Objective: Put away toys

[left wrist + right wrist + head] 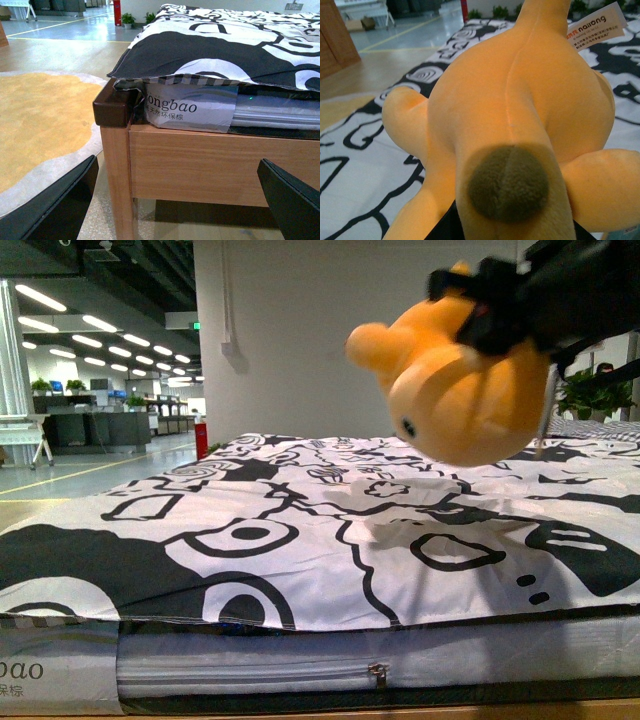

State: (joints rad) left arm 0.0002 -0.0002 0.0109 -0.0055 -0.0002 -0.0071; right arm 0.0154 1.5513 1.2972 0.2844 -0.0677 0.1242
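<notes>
The orange-yellow plush animal (455, 390) hangs in the air above the bed at the upper right, head down. My right gripper (500, 315) is shut on it and holds it well above the black-and-white sheet (330, 530). In the right wrist view the plush animal (520, 100) fills the picture, with a brown paw patch (507, 182) close to the camera and a beige tag (596, 26) at its far end. My left gripper (180, 200) is open and empty, low beside the bed's wooden corner post (116, 150); its two black fingers (55, 205) show at the picture's edges.
The bed has a wooden frame (220, 165) and a wrapped mattress (300, 670) with a zip under the sheet. A yellow-orange rug (40, 120) lies on the floor beside the bed. An open office hall (100, 400) lies beyond on the left.
</notes>
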